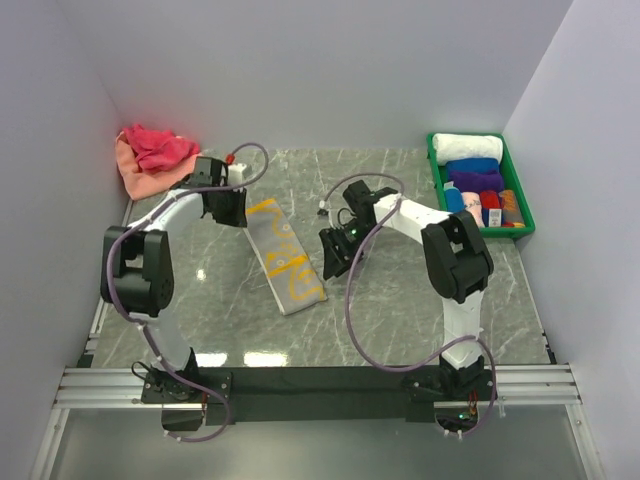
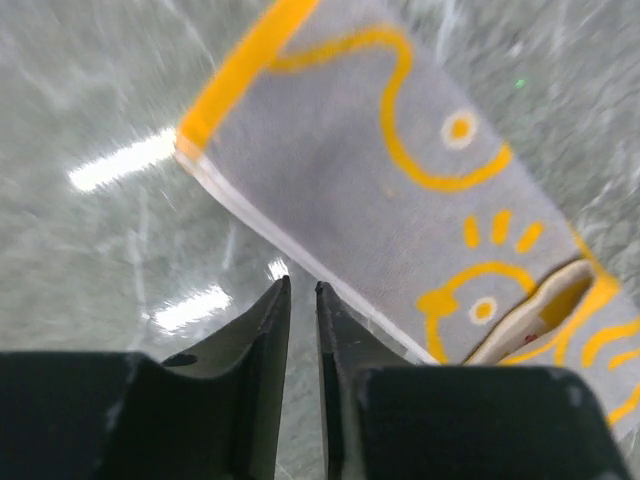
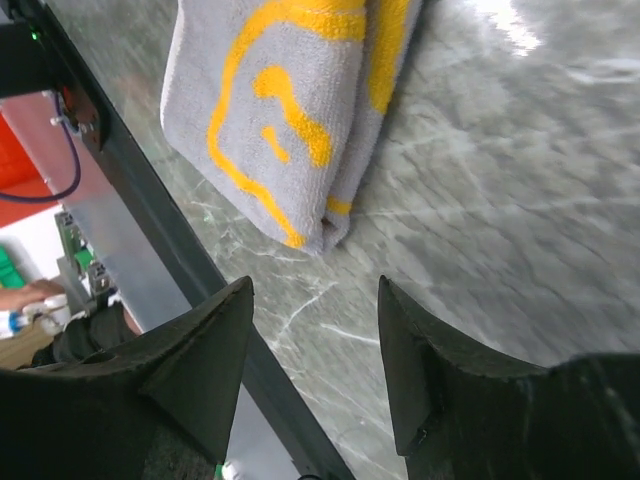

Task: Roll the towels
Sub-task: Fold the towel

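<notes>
A grey towel with a yellow pattern (image 1: pixel 283 255) lies folded into a long strip on the marble table, running from the far middle toward the near side. My left gripper (image 1: pixel 232 214) hovers at the towel's far left end. In the left wrist view its jaws (image 2: pixel 301 290) are shut with only a sliver between them, empty, just beside the towel's long edge (image 2: pixel 400 200). My right gripper (image 1: pixel 333 258) is just right of the towel's near end. In the right wrist view it (image 3: pixel 312 290) is open and empty, short of the towel's folded corner (image 3: pixel 290 100).
A heap of pink and red towels (image 1: pixel 152 152) lies at the back left corner. A green bin (image 1: pixel 520 200) at the back right holds several rolled towels, white, blue, purple and red. Walls enclose the table on three sides.
</notes>
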You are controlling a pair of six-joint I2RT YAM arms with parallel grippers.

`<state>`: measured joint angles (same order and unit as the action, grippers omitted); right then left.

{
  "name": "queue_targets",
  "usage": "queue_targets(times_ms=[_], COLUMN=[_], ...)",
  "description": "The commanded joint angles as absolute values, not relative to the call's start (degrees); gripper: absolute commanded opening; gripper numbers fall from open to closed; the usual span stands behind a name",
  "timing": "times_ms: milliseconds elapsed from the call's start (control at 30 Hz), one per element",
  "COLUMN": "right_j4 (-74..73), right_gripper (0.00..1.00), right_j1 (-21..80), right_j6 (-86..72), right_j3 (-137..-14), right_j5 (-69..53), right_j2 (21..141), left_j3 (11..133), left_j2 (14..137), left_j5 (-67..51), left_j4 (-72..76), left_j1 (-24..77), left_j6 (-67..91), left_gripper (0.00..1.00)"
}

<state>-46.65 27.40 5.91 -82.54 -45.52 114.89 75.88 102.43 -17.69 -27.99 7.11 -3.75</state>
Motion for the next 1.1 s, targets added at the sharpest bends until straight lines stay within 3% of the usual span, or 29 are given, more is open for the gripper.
queue_targets(times_ms=[0,200,367,567,733,833,867,933,967,1000,1033,1067], right_j4=[-46.0,-43.7,-40.7,-41.7,-41.7,-42.3,-42.6,-42.6,-41.5,-40.6,-39.8,-38.2], right_gripper=[0.6,0.58,0.58,0.55,0.63,0.65,0.65,0.65,0.65,0.64,0.64,0.64], right_j1=[29.3,30.5,33.3,39.9,41.0,38.7,36.7,34.7,33.5,32.0,31.5,31.2], right_j6=[6.4,5.5,3.4,1.7,1.2,2.6,3.2,4.0,3.7,2.9,2.3,1.9], right_j3=[-82.5,-79.5,-78.7,-82.8,-80.2,-76.7,-76.0,-74.6,-74.4,-74.7,-75.1,-75.7], right_j5=[-47.5,-49.8,-51.3,-53.7,-52.7,-49.1,-48.3,-46.7,-46.5,-46.1,-45.3,-44.9], right_j2=[117.0,118.3,119.4,123.7,118.9,113.6,112.2,108.5,107.2,104.8,103.8,103.2], left_j3=[73.3,77.5,82.7,92.4,94.4,90.3,89.2,85.5,84.5,83.4,82.2,82.1], left_j2=[105.3,112.0,116.9,124.3,122.6,114.2,109.3,104.3,102.1,98.8,97.7,97.2], left_j5=[-18.6,-21.6,-24.7,-27.3,-24.6,-26.0,-26.8,-29.8,-30.1,-30.3,-32.8,-34.1], left_j4=[-27.5,-27.9,-27.7,-29.1,-28.9,-26.6,-26.3,-25.4,-25.1,-25.2,-26.2,-30.1], left_j1=[7.2,7.2,7.6,8.5,7.1,5.2,4.7,2.6,1.9,1.3,0.2,0.2], left_j6=[-2.0,-1.0,-0.4,-1.1,-2.9,-5.0,-6.7,-8.3,-9.6,-10.3,-11.2,-13.9], left_gripper=[0.2,0.04,0.0,0.01,0.04,0.23,0.34,0.48,0.73,0.87,0.97,0.99])
